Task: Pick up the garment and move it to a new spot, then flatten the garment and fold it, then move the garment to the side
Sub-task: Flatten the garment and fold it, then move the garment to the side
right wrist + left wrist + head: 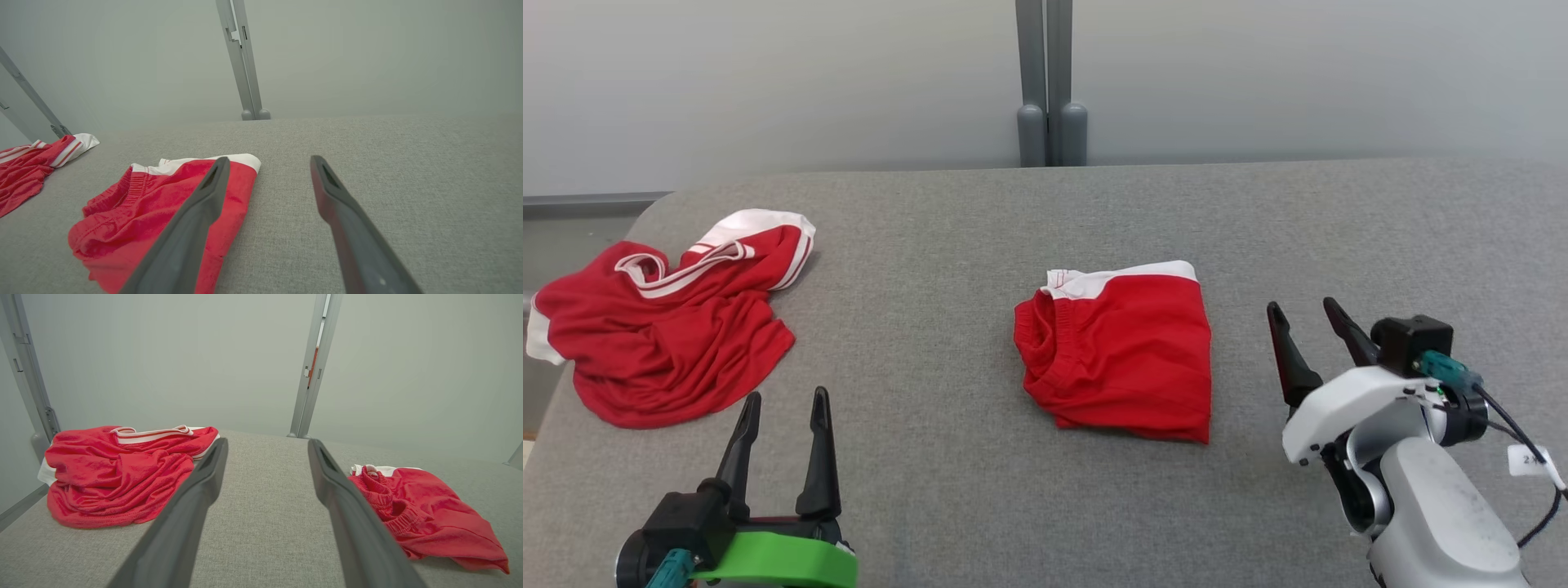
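Here the folded red garment (1123,359), with a white band on its far edge and a gathered waist on its left, lies in the middle of the grey table (947,245). A crumpled red garment (662,343) with white trim lies at the table's left edge. The left gripper (786,396) and the right gripper (1298,304) are both spread wide and empty.

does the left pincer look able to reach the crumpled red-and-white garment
Probably yes: the open left pincer sits just short of the crumpled red-and-white garment, only bare grey tabletop between.
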Robot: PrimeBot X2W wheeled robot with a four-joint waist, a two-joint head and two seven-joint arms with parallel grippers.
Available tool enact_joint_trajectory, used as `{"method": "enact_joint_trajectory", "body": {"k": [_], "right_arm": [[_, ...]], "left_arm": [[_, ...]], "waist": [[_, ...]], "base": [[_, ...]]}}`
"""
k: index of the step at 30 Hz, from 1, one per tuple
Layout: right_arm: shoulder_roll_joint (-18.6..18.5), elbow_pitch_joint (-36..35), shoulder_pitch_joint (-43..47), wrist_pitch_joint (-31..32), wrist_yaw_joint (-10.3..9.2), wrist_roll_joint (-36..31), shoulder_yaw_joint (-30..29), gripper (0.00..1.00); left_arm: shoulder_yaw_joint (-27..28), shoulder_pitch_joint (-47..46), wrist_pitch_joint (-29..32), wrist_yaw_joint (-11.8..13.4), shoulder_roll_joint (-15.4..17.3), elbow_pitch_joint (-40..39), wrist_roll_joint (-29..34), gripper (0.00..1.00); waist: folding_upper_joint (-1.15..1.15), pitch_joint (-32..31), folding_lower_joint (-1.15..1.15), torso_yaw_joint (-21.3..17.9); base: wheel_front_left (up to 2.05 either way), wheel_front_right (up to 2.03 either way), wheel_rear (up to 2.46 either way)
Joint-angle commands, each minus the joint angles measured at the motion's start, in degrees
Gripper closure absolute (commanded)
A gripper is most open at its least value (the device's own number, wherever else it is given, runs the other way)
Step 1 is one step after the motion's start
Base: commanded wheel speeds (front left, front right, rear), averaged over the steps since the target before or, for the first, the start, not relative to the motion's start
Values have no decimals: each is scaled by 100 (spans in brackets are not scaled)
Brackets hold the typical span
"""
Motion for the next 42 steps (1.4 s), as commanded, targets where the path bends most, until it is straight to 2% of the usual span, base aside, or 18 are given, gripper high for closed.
{"method": "enact_joint_trajectory", "body": {"k": [1,11,17,24,28,30,31,37,42], "right_arm": [[-72,187,-208,194,3,40,80,0],[-189,1419,-1218,1548,3,550,260,0],[-185,2133,-1543,2294,3,893,8,0],[-69,2708,-1695,2740,3,1400,-196,0],[-1,2776,-1689,2651,3,1623,-175,0],[-11,2745,-1704,2492,3,1680,-126,79],[-4,2737,-1715,2442,3,1704,-79,100],[23,2623,-1775,2102,2,1927,187,100],[-41,2415,-1858,1864,3,2099,533,100]], "left_arm": [[-13,-96,-2,-19,2,-1,-23,0],[-164,-158,-2,-18,-6,124,-122,0],[-257,-231,-2,-18,-6,152,-270,0],[-332,-287,-2,-19,-7,174,-284,0],[-301,-308,-2,-18,-7,179,-258,0],[-286,-325,-2,-18,-7,187,-224,0],[-290,-332,-2,-18,-7,190,-211,0],[-391,-343,-2,-19,0,116,-219,0],[-492,-367,-2,-19,71,26,-158,0]], "waist": [[0,54,0,101],[0,250,0,613],[0,392,0,877],[0,539,0,1099],[0,566,0,1102],[0,552,0,1043],[0,539,0,1004],[0,387,0,540],[0,330,0,-82]], "base": [[0,0,0],[0,0,0],[0,0,0],[0,0,0],[0,0,0],[0,0,0],[0,0,0],[0,0,0],[0,0,0]]}}
